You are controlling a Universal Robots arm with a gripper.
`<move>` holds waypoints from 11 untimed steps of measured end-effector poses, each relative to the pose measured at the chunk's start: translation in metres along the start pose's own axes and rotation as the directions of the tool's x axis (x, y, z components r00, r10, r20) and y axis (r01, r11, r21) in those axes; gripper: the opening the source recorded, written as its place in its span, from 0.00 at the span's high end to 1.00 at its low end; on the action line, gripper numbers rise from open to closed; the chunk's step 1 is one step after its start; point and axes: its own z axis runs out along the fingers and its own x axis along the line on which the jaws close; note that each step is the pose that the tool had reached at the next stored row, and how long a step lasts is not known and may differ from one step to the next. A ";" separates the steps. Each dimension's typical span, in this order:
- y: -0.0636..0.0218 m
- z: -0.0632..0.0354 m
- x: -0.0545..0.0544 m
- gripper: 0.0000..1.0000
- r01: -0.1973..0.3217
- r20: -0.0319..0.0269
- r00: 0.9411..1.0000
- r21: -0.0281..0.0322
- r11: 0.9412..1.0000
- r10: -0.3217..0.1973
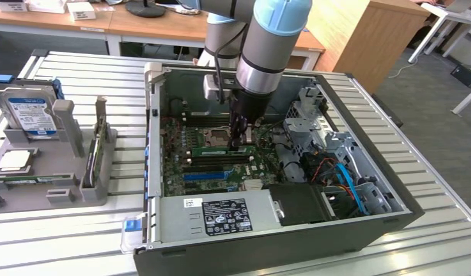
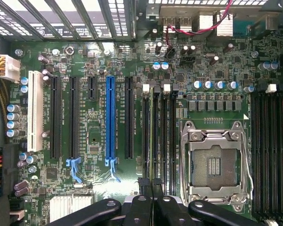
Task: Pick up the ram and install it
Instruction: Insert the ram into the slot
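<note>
We see the arm reaching straight down into the open computer case (image 1: 153,109), which lies on its side on the pale slatted surface (image 1: 74,241). The hand (image 1: 238,145) is low over the motherboard (image 1: 180,167), just beside the bare processor socket (image 1: 218,137). The ram (image 1: 218,152) stands on edge in one of the long memory slots, its green face and pale label turned toward the exterior camera, with the blue slot strip (image 1: 205,174) nearer the camera. The hand meets the ram's upper edge toward the end on the exterior view's right. In the wrist view we look down the hand (image 2: 151,184) and see the ram (image 2: 155,132) edge-on as a thin pale-green line, lying among the black memory slots (image 2: 172,136) between the blue strip (image 2: 111,117) and the socket (image 2: 217,165). The dark fingertips (image 2: 143,184) sit drawn together on either side of that thin edge, so we read the hand as closed on the ram. The grey power supply (image 1: 219,215) with its black label fills the case's near end. On the exterior view's left, well apart from the case, a hard drive (image 1: 30,115) leans in a grey holder (image 1: 58,172).
</note>
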 end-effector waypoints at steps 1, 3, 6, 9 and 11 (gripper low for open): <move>0.0000 0.0000 0.000 0.88 0.001 0.000 1.000 0.000 1.000 -0.001; -0.0001 0.0001 0.000 0.88 0.003 0.000 1.000 0.000 1.000 -0.003; -0.0001 0.0001 0.000 0.88 0.008 0.000 1.000 0.000 1.000 -0.008; -0.0001 0.0001 0.000 0.88 0.013 0.000 1.000 0.000 1.000 -0.013; -0.0001 0.0001 0.000 0.88 0.014 0.000 1.000 0.000 1.000 -0.014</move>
